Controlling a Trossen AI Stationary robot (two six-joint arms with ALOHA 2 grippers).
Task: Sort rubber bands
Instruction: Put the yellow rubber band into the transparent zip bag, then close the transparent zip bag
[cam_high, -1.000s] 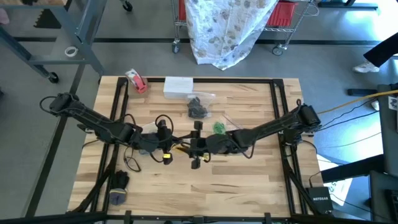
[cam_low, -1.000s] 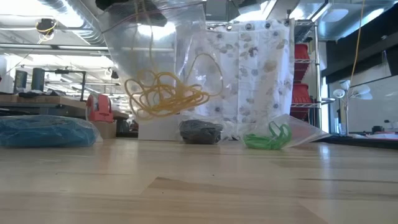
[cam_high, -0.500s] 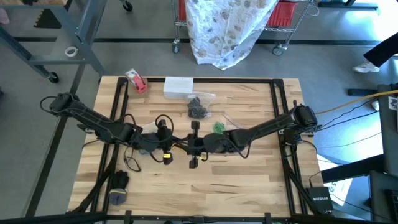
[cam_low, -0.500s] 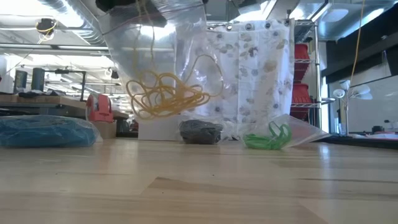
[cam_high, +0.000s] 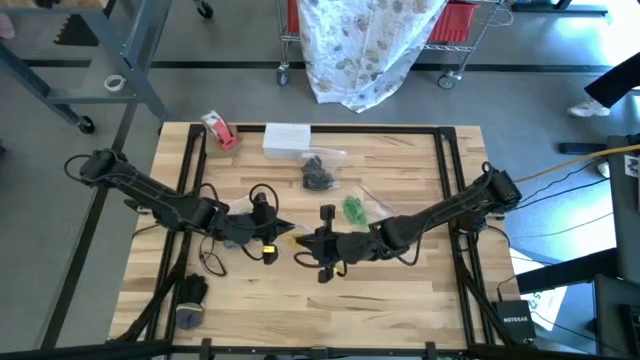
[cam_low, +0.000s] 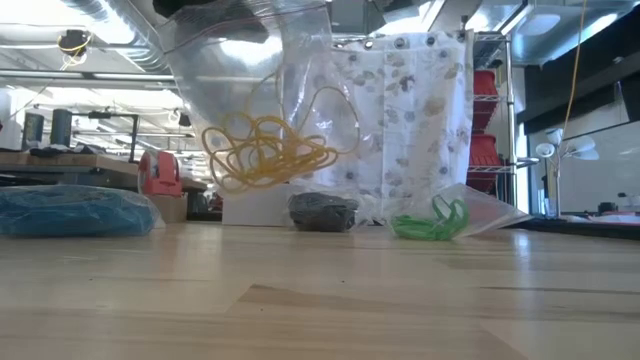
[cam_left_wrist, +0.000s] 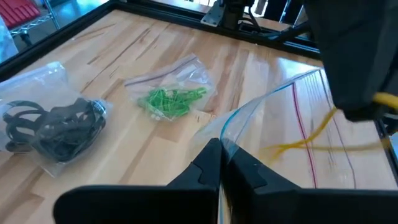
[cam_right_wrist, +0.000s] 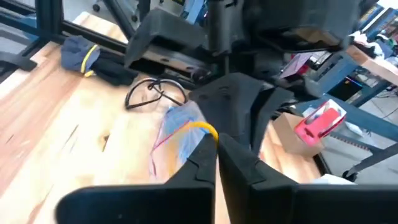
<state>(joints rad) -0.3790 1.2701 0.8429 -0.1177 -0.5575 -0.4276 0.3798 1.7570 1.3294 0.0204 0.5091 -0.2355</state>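
Open bare wood across the near half of the light wooden tabletop (cam_high: 400, 300) — room to pass. Blocked mid-table by a clear plastic bag of green rubber bands (cam_high: 353, 208), another of black bands (cam_high: 319, 174), and farther back a white box (cam_high: 287, 138) — red-and-white tape roll (cam_high: 218, 130) alongside.

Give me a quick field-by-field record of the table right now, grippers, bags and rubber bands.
left gripper: shut on the rim of the clear bag, held off the table
right gripper: shut on a yellow rubber band at the bag's mouth
yellow bands in held bag: a loose tangle hanging inside
green bands: in their own bag, lying on the table
black bands: bagged, toward the far edge
blue bands: a heap on the table, low view
tape roll: far left corner
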